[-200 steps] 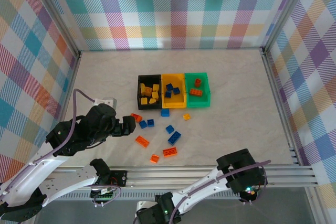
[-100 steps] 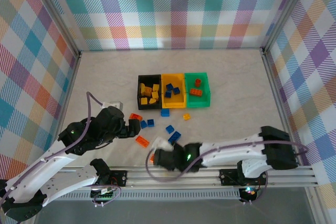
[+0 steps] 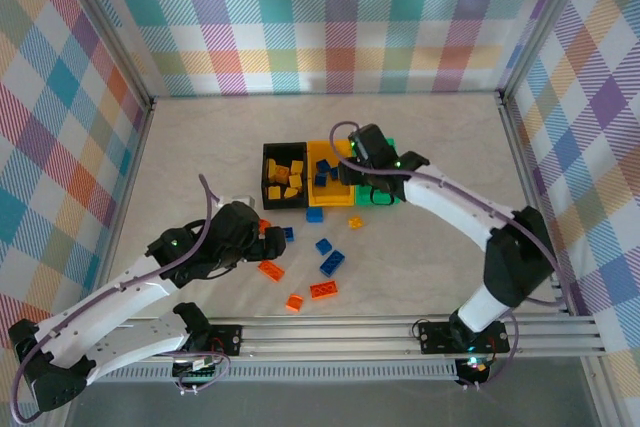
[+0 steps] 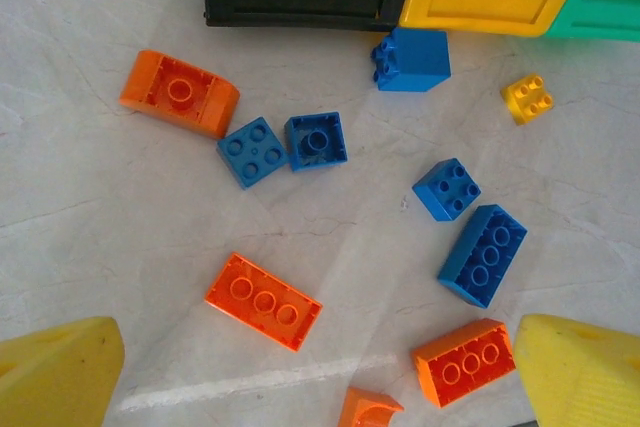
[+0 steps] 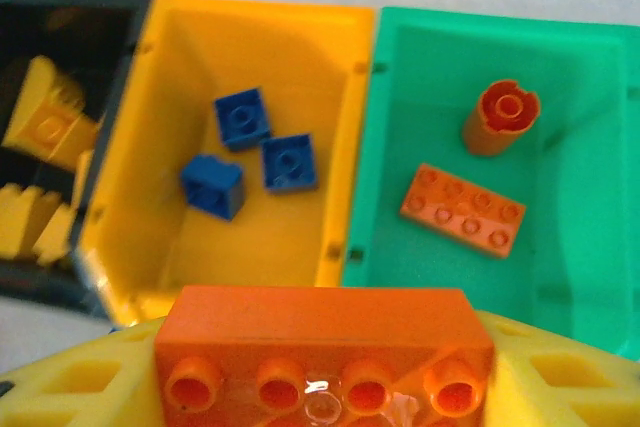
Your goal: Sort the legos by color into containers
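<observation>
While the left hand [image 3: 272,241] hangs over the worktop [image 4: 120,207] with its fingers spread wide and nothing between them, the right hand [image 3: 362,169] reaches out above the containers. Its yellow fingers [image 5: 90,382] are closed partway on an orange brick [image 5: 322,327].

Beneath that brick is the wall shared by the yellow bin [image 5: 250,17] and the green bin [image 5: 580,247]. Three blue bricks [image 5: 243,117] lie in the yellow bin. A flat orange brick [image 5: 465,209] and a round orange piece [image 5: 500,117] lie in the green bin. On the left, the black bin [image 4: 300,5] holds yellow bricks [image 3: 285,179].

Below the left hand, loose legos [image 4: 264,301] are scattered: five blue, four orange, and one small yellow brick [image 4: 528,99] near the bins' front walls.
</observation>
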Robot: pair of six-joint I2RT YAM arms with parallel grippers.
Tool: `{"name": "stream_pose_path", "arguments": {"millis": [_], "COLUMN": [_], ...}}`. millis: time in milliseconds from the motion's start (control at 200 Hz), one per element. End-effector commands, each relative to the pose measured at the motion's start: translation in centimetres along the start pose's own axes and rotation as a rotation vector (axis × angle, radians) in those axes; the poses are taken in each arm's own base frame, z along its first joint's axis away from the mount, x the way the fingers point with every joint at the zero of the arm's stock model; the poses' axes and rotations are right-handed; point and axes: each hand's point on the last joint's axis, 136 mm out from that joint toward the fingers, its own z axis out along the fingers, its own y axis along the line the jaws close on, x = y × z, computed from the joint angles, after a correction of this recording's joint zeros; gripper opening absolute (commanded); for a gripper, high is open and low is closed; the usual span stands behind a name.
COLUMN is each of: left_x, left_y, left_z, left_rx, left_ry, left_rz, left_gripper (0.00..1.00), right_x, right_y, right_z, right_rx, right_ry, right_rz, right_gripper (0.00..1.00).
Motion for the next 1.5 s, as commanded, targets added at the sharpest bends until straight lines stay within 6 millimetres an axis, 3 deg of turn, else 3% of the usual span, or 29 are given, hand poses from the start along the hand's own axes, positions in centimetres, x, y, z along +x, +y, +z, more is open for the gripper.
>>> {"name": "stream_pose_path", "arguments": {"millis": [0, 325, 485, 570, 705, 825, 1045, 1235, 1495], "left_x": [-0.1, -0.3, 0.0, 0.1, -0.1, 0.5, 2.9, 7.1, 8.6], "left_y": [0.1, 1.1, 1.0, 1.0, 0.8, 0.8, 2.1, 2.4, 2.7], "left_z": [0.8, 3.0, 4.2, 4.5, 4.6, 5.5, 8.4, 11.8, 13.2], "left_rx": [-0.001, -0.044, -0.043, -0.048, -0.049, -0.051, -0.143, -0.122, -0.121], "left_ry": [-0.01, -0.005, 0.02, 0.032, 0.038, 0.064, 0.175, 0.296, 0.318], "left_rz": [-0.019, -0.036, -0.041, -0.033, -0.019, 0.0, 0.012, -0.081, -0.177], "left_gripper": [1.0, 1.0, 1.0, 1.0, 1.0, 1.0, 0.92, 0.98, 0.87], "right_x": [-0.6, -1.6, -1.9, -2.7, -3.9, -2.7, 2.8, 5.8, 6.9], "right_y": [-0.1, -3.5, -4.3, -4.0, -2.9, -0.7, 2.9, 3.2, 2.9], "right_z": [1.8, 5.0, 6.1, 5.8, 3.7, 1.2, -2.0, -2.8, -3.5], "right_rx": [-0.045, -0.002, 0.008, -0.014, -0.086, -0.156, -0.212, -0.248, -0.267], "right_ry": [0.053, 0.072, 0.07, 0.044, -0.006, -0.024, -0.018, -0.003, -0.017], "right_rz": [0.058, 0.195, 0.229, 0.235, 0.236, 0.19, 0.064, 0.049, 0.042], "right_gripper": [0.58, 0.63, 0.87, 0.93, 0.93, 0.92, 0.91, 0.91, 0.91]}}
